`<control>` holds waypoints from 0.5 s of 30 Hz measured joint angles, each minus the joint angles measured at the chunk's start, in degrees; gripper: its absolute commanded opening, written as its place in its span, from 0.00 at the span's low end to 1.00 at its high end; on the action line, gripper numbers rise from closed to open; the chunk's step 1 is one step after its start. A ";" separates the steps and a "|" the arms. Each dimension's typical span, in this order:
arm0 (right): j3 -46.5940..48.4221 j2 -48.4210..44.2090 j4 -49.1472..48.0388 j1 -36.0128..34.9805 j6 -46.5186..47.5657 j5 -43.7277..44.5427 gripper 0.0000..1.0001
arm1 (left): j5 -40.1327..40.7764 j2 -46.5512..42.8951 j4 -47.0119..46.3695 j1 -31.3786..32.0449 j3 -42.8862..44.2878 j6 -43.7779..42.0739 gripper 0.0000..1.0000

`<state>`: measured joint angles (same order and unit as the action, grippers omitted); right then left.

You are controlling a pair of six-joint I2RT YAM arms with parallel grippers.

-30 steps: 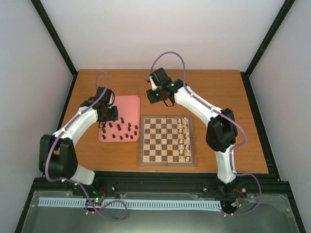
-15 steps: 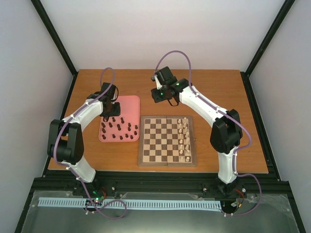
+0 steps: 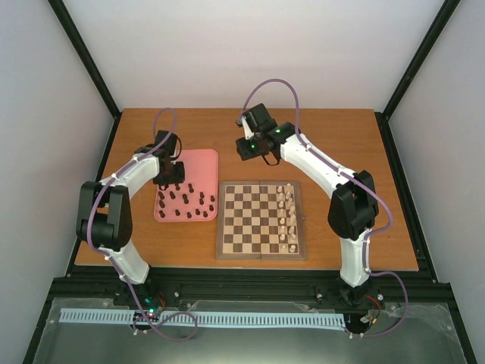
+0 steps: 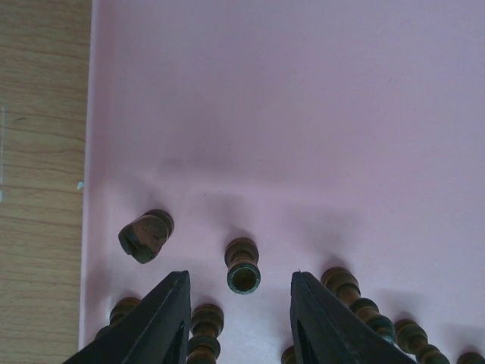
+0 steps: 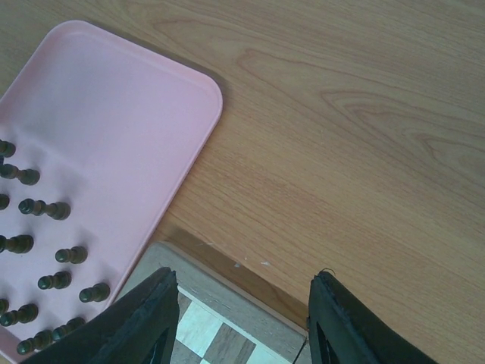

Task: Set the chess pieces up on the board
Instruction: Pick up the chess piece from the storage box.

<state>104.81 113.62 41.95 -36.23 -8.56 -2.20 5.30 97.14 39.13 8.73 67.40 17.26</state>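
Where the left gripper (image 4: 239, 274) points down over the pink tray (image 4: 303, 91), its two dark fingers stand apart and hold nothing. One upright dark brown rook (image 4: 242, 267) sits in line with the gap just at the tips, with pink surface showing on either side of it, so it touches neither finger. A knight-like piece (image 4: 146, 235) stands upright to the left of that, near the tray's left edge, where the wooden table (image 4: 42, 152) begins. More dark pieces crowd the bottom of the left wrist view, close beside and under the fingers, and the room there is tight. Beyond the tips, the far part of the tray is plain pink surface. The right gripper (image 5: 245, 274) also has its jaws apart and grips nothing. It hangs over bare wood just beyond the far left corner of the chessboard (image 5: 227, 303), with the tray's rounded corner off to its left. In the overhead view the chess pieces (image 3: 186, 203) all stand in the near half of the tray, well spaced from one another. The tray's right edge runs just beside the board's left border (image 3: 220, 227) without overlapping it. The cream-white pieces (image 3: 286, 216) fill two files along the board's right side. The squares to their left show only the checker pattern. Wide bare table lies behind the board and to its right.
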 measured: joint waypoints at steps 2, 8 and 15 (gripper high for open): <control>0.00 0.00 0.09 0.04 0.02 -0.02 0.48 | -0.39 0.90 0.02 0.00 0.00 -0.09 0.39; 0.00 0.00 0.28 0.31 0.17 -0.13 0.48 | -0.90 1.88 0.09 0.00 -0.02 -0.13 0.38; 0.00 0.00 0.35 0.55 0.20 -0.22 0.48 | -1.03 3.39 0.35 0.00 0.00 -0.13 0.35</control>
<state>104.81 113.62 42.30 -35.68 -8.36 -2.42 4.27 100.53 39.48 8.73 67.40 17.12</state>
